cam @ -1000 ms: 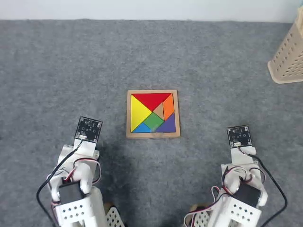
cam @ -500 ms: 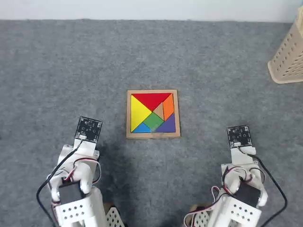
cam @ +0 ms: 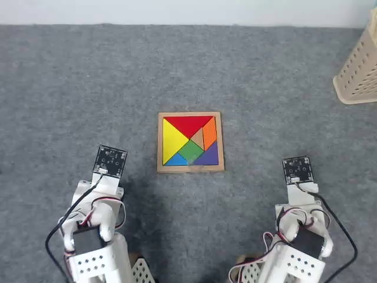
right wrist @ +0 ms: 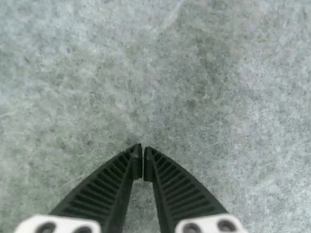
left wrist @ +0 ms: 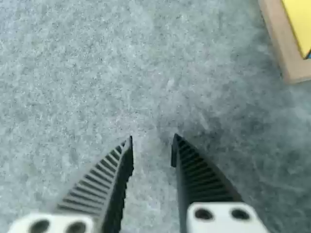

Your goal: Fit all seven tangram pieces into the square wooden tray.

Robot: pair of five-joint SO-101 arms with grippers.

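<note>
The square wooden tray (cam: 190,169) lies on the grey carpet at the table's middle. Inside it sit a red triangle (cam: 188,125), a yellow triangle (cam: 171,141), an orange piece (cam: 210,133), a tan triangle (cam: 198,139), a green square (cam: 191,151), a blue triangle (cam: 176,159) and a purple triangle (cam: 208,156), lying flat and filling the square. My left arm (cam: 94,224) rests near the front left, my right arm (cam: 301,227) near the front right, both apart from the tray. The left gripper (left wrist: 151,145) hangs open over bare carpet, with a corner of the tray (left wrist: 284,46) and the yellow triangle (left wrist: 302,19) beyond it. The right gripper (right wrist: 143,156) is shut over carpet, holding nothing.
A beige slatted basket (cam: 359,65) stands at the far right edge. A pale wall runs along the back of the carpet (cam: 88,76).
</note>
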